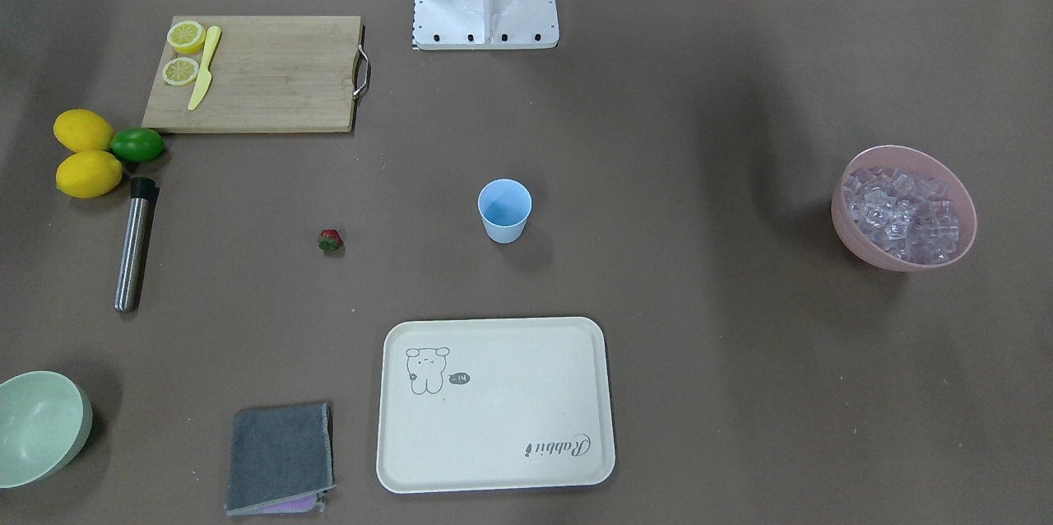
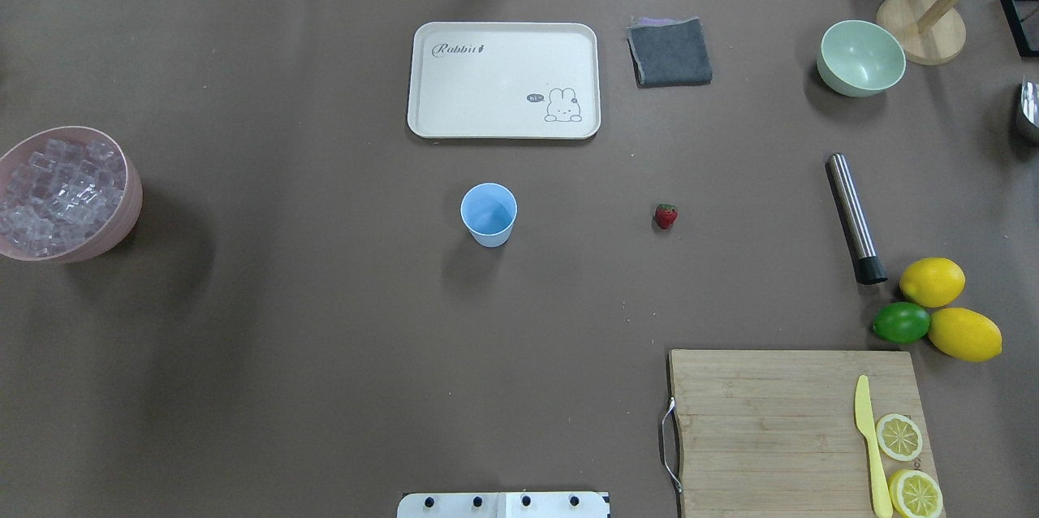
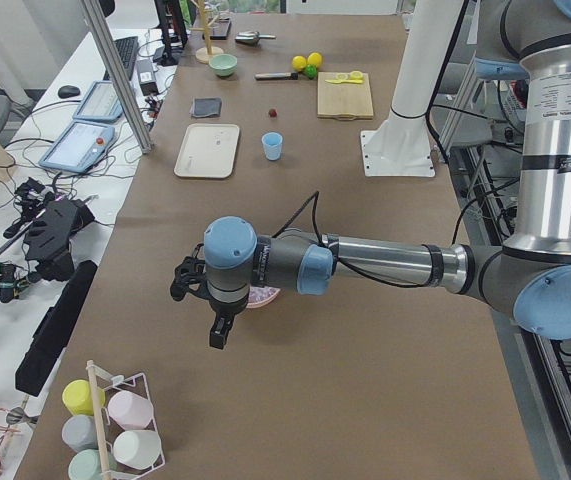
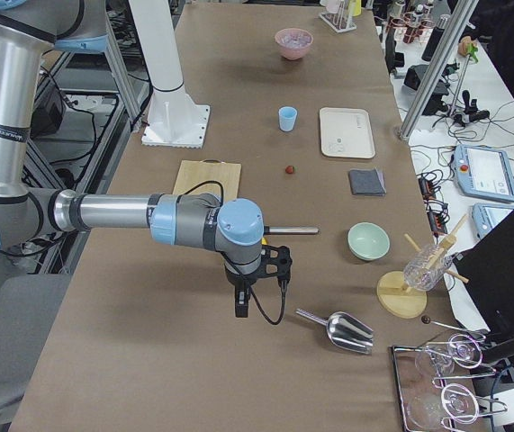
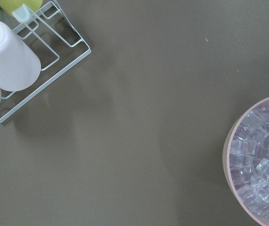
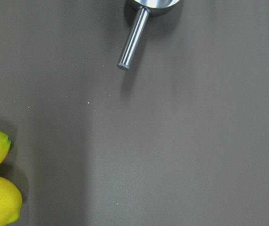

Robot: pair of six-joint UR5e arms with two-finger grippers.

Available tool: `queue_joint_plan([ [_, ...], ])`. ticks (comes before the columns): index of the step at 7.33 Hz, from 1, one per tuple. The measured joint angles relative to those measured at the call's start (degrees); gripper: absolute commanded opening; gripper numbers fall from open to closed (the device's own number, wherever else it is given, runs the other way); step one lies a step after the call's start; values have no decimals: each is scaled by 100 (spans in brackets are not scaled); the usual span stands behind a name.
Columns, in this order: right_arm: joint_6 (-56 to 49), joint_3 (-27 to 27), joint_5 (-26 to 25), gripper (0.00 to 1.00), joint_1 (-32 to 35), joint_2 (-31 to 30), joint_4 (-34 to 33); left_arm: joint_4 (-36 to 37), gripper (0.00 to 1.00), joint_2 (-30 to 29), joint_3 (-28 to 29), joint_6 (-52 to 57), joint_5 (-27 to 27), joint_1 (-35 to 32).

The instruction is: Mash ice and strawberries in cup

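L gripper (image 3: 218, 338), R gripper (image 4: 241, 309): side views only, both open; overhead: cup (image 2: 489, 214), strawberry (image 2: 666, 216) apart.

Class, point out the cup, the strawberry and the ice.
cup (image 2: 489, 214), overhead view, inside wall.
strawberry (image 2: 666, 216), overhead view, red body.
ice (image 2: 57, 193), overhead view, middle of the heap.

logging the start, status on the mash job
Hands out wide: left hand, right hand, both open. Upright empty cup; strawberry loose beside it; ice in pink bowl. Nothing between them.
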Motion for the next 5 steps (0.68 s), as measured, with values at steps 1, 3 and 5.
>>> queue_joint_plan([
  [1, 0, 3, 11, 100, -9, 3, 4, 0, 98, 0, 7, -26, -6, -1],
  [3, 0, 13, 36, 100, -25, 5, 15, -13, 98, 54, -24, -37, -11, -6],
  [5, 0, 20, 70, 100, -54, 11, 30, -62, 98, 163, -69, -52, -12, -8],
])
